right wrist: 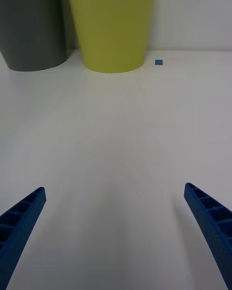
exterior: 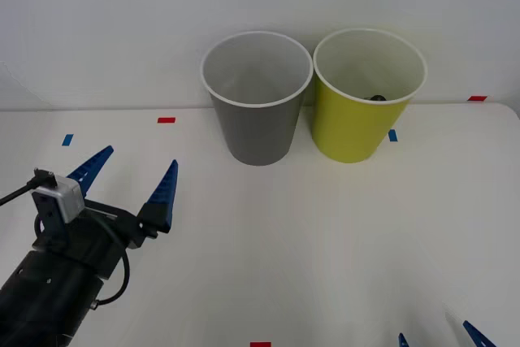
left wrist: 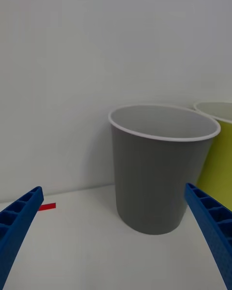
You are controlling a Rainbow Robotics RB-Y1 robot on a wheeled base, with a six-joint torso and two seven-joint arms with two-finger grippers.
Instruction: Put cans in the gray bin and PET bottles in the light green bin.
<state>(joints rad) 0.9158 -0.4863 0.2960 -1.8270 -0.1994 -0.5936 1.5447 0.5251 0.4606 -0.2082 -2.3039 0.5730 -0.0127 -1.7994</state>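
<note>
Nothing is in either grip and no can or bottle lies loose on the white desk [exterior: 325, 233], so the sorting looks finished or between items; that is a judgement from how things lie. Starting at the left, the left gripper [exterior: 134, 170] hovers above the desk with its blue fingers [exterior: 162, 193] spread wide and empty, aimed toward the gray bin [exterior: 257, 103], which stands well ahead of those fingers and a little to their right, upright. Touching or just beside it on the far side is the light green bin [exterior: 366, 99], also upright; a dark round thing [exterior: 378, 97] peeks over its near rim from inside, probably the cap of the PET bottle, though too little shows to be sure. The right gripper [right wrist: 116, 237] sits low at the desk's near edge, fingers wide apart and holding nothing, the light green bin well ahead of them. Any next move would call for a fresh item within reach.
</note>
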